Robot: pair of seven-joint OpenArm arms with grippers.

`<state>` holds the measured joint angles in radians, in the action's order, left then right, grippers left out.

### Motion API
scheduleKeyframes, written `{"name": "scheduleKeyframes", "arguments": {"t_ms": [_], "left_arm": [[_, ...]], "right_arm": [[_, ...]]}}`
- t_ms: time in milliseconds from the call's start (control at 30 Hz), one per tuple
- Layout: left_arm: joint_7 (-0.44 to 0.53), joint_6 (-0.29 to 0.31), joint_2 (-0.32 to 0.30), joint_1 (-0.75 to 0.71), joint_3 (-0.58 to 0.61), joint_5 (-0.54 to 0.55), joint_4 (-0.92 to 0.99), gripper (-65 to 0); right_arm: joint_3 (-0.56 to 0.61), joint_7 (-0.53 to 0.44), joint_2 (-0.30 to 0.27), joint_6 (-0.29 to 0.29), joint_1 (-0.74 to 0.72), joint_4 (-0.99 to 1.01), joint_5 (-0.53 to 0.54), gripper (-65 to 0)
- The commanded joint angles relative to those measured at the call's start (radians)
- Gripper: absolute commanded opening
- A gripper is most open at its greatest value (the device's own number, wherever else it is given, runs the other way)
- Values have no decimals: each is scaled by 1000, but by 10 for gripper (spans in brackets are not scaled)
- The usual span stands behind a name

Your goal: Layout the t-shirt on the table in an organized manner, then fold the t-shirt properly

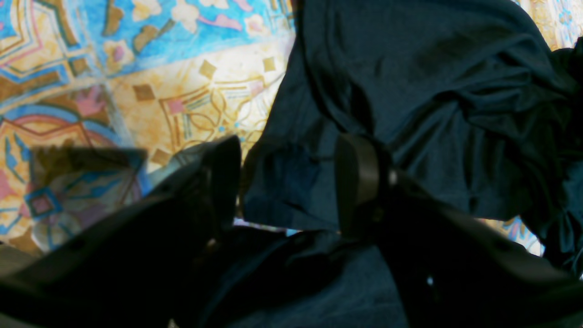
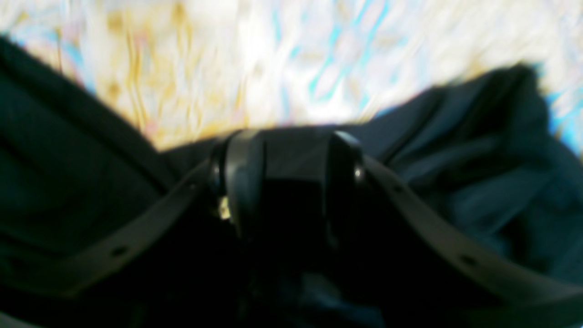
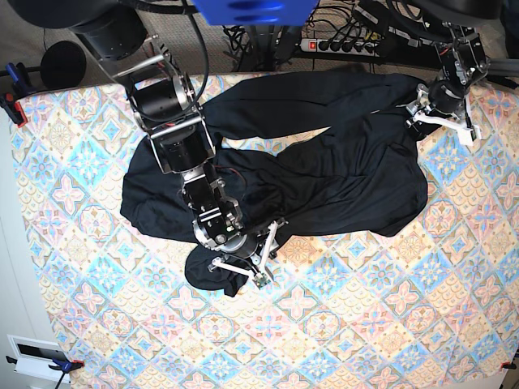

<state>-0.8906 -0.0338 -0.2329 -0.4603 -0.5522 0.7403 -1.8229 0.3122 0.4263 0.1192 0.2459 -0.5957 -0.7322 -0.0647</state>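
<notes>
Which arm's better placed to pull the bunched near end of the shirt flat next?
Right, probably. Its claw sits on the bunched lobe of the t-shirt near the front, cloth between its fingers. The left claw is at the far corner, jaws apart over cloth.

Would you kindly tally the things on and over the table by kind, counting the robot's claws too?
T-shirt: 1
Table: 1
Claws: 2, the left claw and the right claw
Total: 4
</notes>
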Motion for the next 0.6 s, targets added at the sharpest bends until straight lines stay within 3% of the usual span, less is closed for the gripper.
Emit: {"name": "scheduleKeyframes", "arguments": {"t_ms": [0,567], "left_arm": [[17,2,-12,1,-7,9,-18,-339],[17,2,-12,-1,-7,9,-18,-339]], "right_arm": [[2,-20,9,-3,-28,-17,6,-420],[6,-14,6,-3,-23,35,4,-421]]}}
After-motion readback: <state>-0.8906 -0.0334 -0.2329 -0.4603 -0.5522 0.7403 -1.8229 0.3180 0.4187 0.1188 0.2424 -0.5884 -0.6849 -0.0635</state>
